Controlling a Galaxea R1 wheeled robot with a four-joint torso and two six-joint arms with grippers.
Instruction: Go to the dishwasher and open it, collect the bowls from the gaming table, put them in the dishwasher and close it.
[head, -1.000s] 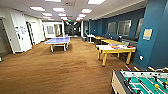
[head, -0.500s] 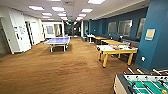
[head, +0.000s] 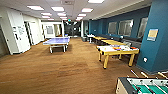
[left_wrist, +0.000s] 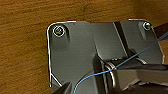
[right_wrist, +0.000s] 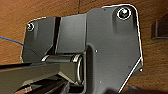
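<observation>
The whole head view has slid a little since a second ago, so the camera has turned slightly while the furniture stands as it did: the gaming table (head: 142, 86) shows less of itself at the lower right corner. Largest is the brown wood-patterned floor (head: 60, 72), running from the foreground down a long room. A teal wall (head: 160, 45) stands on the right, with a pale sign (head: 152, 34) on it and a small white socket low down. A blue table-tennis table (head: 57, 41) stands mid-room toward the left. To the right a yellow-legged table (head: 117, 51) carries some small orange and red things (too blurred to name). Behind it a row of yellow tables (head: 106, 40) lines the windowed wall. The gaming table, the nearest piece, shows its green field and rods; whether bowls lie on it I cannot tell. In both wrist views the dark plate hangs over the same floor, and I cannot tell how either gripper's fingers stand.
</observation>
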